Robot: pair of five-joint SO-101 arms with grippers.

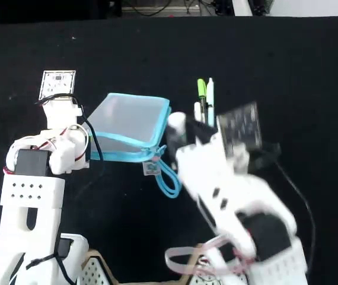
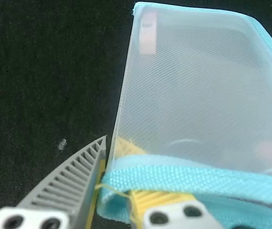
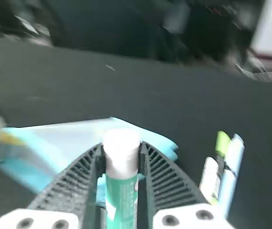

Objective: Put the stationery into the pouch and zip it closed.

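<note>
Left side: the left gripper (image 2: pixel 119 191) is pressed together on the near corner of the pouch (image 1: pixel 130 122), with the blue fabric edge pinched between its jaws.

The pouch is held up just beside that arm. It is translucent mesh with a blue trim, and it looks light, soft and floppy. Judgement: it will sag and slide unless held by the stitched trim, which is the firmest place to grip. The mesh panel would only crumple. A blue strap (image 1: pixel 169 181) trails from the corner nearest the right arm. Whether the zip stands open cannot be told from these views.

Centre: the right gripper (image 3: pixel 120 157) is closed on a marker (image 3: pixel 120 188) with a green barrel and a white cap, gripped just below the cap. It is held just beside the pouch's right edge. The marker looks rigid, light and smooth. Judgement: it could swivel in a narrow pinch, so a mid-barrel hold is safer.

Right of centre: several loose pens (image 1: pixel 204 98) lie side by side on the table, close behind the right gripper and not yet packed.

Surface: the table (image 1: pixel 287 71) is covered in black matte cloth, which offers fair friction. Cables run along the far edge of the room.
</note>
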